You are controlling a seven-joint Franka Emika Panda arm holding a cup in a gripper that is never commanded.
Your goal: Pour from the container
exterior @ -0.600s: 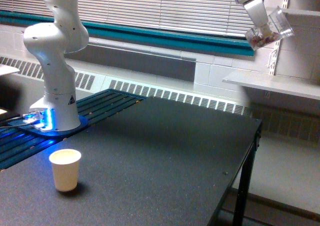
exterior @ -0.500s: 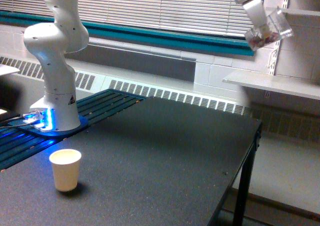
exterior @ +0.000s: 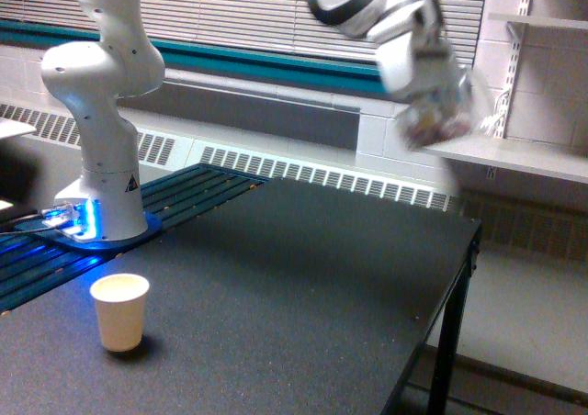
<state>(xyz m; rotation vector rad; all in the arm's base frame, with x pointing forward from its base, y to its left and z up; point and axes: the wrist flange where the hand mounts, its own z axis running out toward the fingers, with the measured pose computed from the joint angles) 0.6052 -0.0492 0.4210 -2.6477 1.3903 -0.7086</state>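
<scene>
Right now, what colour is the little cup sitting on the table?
Creamy white, seen in the exterior view: the paper cup stands on the dark table.

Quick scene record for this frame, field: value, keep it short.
arm: blurred with motion, high in the exterior view's right
gripper: holds the clear cup; jaws too blurred to judge
clear cup: in the air over the table's far end, tilted, brownish pieces inside
paper cup: upright on the table, near the exterior view's left
table: dark top
pouring: none visible; clear cup far from paper cup
</scene>
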